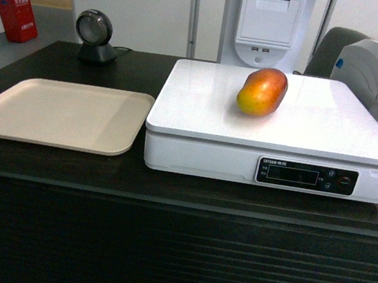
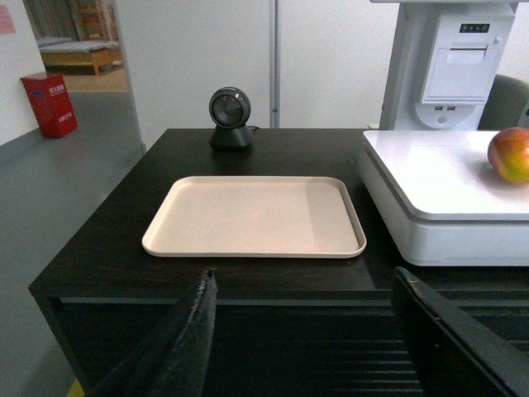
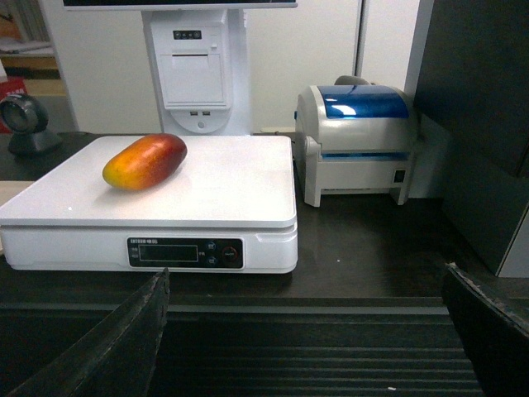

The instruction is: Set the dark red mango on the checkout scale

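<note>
The dark red mango (image 1: 262,90) lies on its side on the white scale (image 1: 198,125), toward the platform's back middle; nothing touches it. The scale stands on the dark checkout counter (image 1: 54,162). In the right wrist view the mango (image 3: 145,161) rests on the scale (image 3: 240,182), red end to the right. My right gripper (image 3: 306,285) hangs open in front of the counter's ribbed face, empty. My left gripper (image 2: 302,277) is also open and empty, low before the counter edge; from there the mango (image 2: 510,154) shows at the far right. Neither gripper appears in the head view.
A beige tray (image 1: 60,112) lies left of the scale. A round barcode scanner (image 1: 95,35) stands at the counter's back left. A receipt printer column (image 1: 267,23) rises behind the scale, and a label printer (image 3: 364,141) sits to its right. A red box (image 1: 14,12) stands on the floor.
</note>
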Available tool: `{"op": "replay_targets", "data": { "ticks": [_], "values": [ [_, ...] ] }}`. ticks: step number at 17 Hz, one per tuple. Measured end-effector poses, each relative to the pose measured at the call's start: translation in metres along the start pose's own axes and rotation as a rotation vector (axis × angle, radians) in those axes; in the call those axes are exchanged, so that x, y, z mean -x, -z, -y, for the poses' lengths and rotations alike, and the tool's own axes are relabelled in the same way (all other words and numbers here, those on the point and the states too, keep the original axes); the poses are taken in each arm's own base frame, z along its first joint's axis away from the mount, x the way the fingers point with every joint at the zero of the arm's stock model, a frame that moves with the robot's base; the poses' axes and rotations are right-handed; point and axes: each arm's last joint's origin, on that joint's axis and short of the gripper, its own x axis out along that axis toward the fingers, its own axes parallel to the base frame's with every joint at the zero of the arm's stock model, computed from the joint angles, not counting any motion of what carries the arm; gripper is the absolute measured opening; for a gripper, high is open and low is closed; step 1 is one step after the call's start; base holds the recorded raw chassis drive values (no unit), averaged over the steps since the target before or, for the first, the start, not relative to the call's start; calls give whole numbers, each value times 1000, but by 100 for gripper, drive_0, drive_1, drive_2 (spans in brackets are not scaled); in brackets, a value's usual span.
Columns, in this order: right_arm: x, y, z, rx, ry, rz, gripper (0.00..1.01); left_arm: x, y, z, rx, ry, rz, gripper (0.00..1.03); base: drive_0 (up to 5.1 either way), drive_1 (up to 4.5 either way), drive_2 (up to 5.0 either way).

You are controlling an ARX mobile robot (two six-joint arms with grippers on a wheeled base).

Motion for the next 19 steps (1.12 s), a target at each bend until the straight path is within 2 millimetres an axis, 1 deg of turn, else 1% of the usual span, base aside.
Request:
{"op": "replay_targets", "data": {
  "ticks": [2, 3, 4, 19],
  "values": [
    [0, 0, 0, 0, 0, 0, 98, 0, 0, 0, 0, 0, 0, 90, 0, 0, 0],
    [0, 0, 0, 0, 0, 0, 98, 0, 0, 0, -1, 0, 0, 100, 0, 0, 0],
    [0, 0, 0, 0, 0, 0, 98, 0, 0, 0, 0, 0, 0, 97, 0, 0, 0],
    [0, 0, 0, 0, 0, 2, 98, 0, 0, 0, 0, 0, 3, 98, 0, 0, 0]
  ]
}}
